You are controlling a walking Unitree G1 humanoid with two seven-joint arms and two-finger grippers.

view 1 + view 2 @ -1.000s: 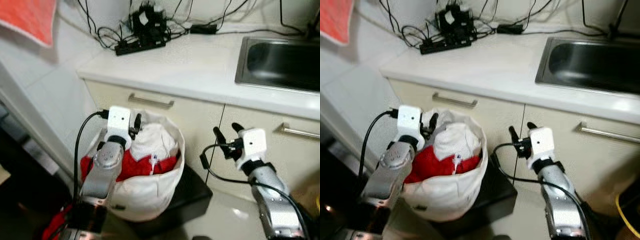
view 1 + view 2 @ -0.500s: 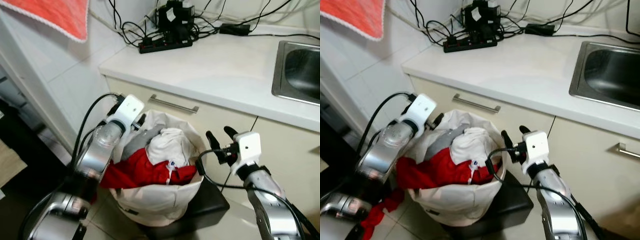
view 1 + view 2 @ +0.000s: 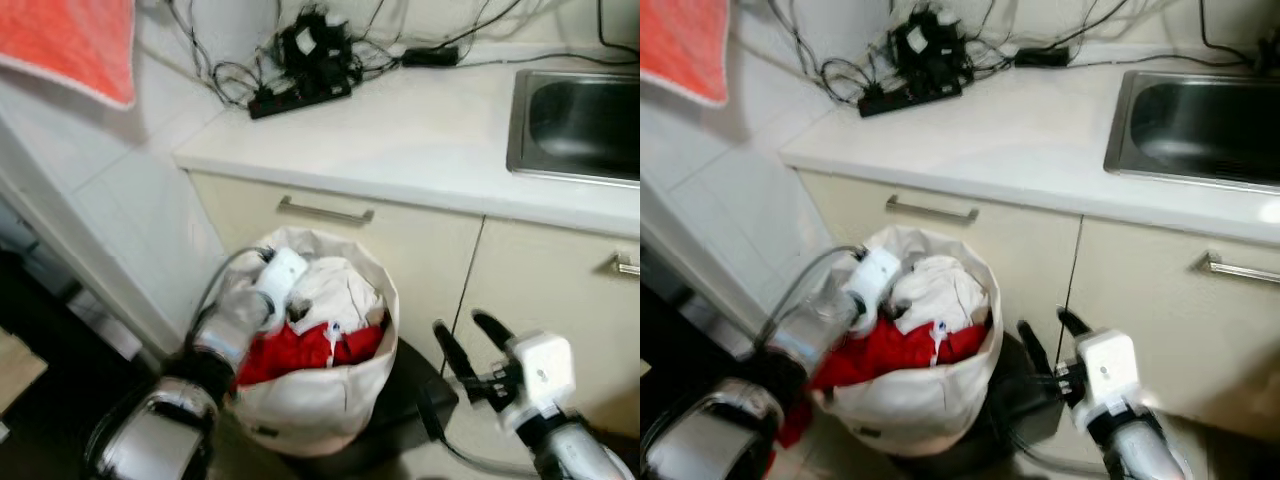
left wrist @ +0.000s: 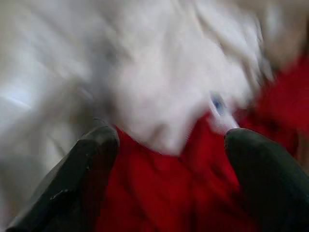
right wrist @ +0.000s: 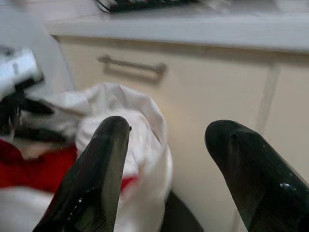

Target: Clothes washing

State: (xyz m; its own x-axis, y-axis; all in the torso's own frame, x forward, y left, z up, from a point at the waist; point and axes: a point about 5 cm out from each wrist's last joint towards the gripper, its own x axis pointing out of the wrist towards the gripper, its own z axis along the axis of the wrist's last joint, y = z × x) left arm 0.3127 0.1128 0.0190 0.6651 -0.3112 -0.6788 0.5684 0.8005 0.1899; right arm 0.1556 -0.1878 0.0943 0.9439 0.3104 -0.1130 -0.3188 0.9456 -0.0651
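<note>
A white laundry bag (image 3: 318, 400) stands on the floor before the cabinet, holding red clothes (image 3: 300, 350) and a white garment (image 3: 340, 290). My left gripper (image 3: 290, 306) reaches down inside the bag's left side. In the blurred left wrist view its fingers (image 4: 91, 164) stand apart, open over the red clothes (image 4: 164, 193) and the white garment (image 4: 159, 96). My right gripper (image 3: 458, 324) hangs open to the right of the bag, apart from it. Its fingers (image 5: 101, 169) frame mostly the cabinet front with nothing between them.
A white countertop (image 3: 400, 130) runs above, with a steel sink (image 3: 575, 115) at right and a power strip with tangled cables (image 3: 300, 80) at the back. Drawer handles (image 3: 325, 211) face me. A black block (image 3: 405, 385) lies under the bag. A red towel (image 3: 70, 45) hangs at upper left.
The camera has shifted. My left gripper has gone from the bag's rim down into the clothes. My right gripper now sits lower and farther from the bag.
</note>
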